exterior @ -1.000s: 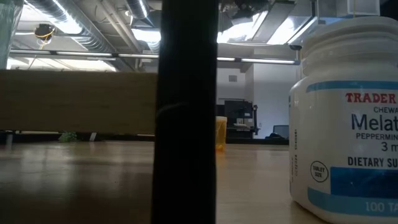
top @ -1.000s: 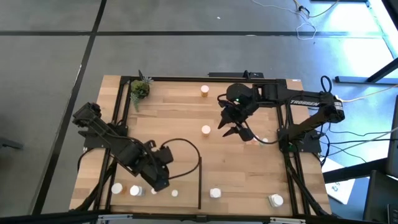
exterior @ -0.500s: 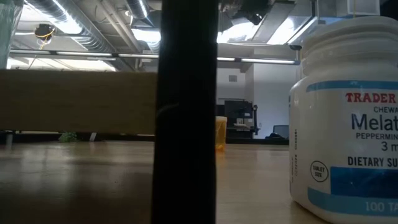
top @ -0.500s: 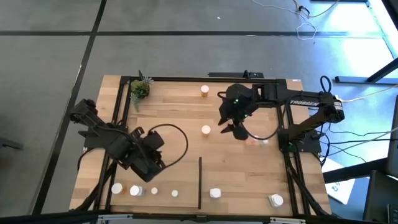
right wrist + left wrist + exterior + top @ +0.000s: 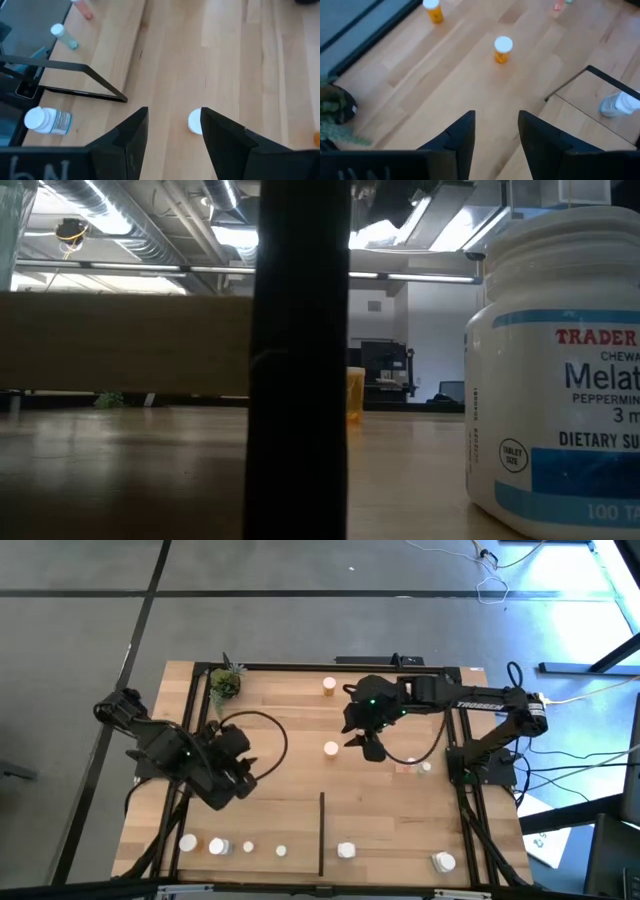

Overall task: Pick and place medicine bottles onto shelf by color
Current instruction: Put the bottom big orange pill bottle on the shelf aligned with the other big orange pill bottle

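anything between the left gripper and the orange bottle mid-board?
Nothing on the wood. In the left wrist view only bare wood lies between the open left gripper and the orange bottle. The high view agrees: only the left arm's black cable loops over the wood between them.

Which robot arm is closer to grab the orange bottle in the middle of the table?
Right. The right gripper hangs open just beside the orange bottle, while the left gripper sits farther off, empty.
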### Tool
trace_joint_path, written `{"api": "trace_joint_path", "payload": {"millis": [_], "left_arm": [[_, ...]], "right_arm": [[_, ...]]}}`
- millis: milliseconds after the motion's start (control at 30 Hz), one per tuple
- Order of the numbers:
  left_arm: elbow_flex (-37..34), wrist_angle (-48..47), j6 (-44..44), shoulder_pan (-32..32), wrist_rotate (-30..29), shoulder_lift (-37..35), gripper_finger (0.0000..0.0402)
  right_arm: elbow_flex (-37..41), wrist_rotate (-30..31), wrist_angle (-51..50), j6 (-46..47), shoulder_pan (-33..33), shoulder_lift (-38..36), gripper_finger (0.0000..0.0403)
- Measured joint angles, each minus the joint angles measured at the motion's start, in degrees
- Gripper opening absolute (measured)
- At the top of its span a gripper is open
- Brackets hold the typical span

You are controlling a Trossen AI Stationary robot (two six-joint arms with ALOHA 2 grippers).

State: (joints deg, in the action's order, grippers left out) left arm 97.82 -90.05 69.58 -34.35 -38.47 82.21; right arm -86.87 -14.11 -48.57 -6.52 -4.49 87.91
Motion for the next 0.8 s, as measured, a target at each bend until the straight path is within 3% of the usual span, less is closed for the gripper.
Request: {"api": "trace_joint_path", "payload": {"millis": [200, 400, 700, 800], "left_arm": [[-0.04, 0.01, -4.53, 2.65, -0.36, -1.29, 0.0142], [-0.04, 0.03, -6.96, 5.9, -0.34, -1.33, 0.0142], [-0.04, 0.03, -9.0, 13.64, 0.91, -1.75, 0.0142], [-0.04, 0.05, -11.51, 17.14, 3.25, -1.73, 0.0142]], "right_arm": [[0.0, 4.07, 0.71, -0.15, -0.27, 2.44, 0.0187], [0.0, 10.55, 1.45, -3.01, -1.19, 4.77, 0.0218], [0.0, 1.43, -0.81, -16.53, -4.79, 9.96, 0.0219], [0.0, 1.09, -0.68, -19.0, -5.87, 11.32, 0.0215]]}}
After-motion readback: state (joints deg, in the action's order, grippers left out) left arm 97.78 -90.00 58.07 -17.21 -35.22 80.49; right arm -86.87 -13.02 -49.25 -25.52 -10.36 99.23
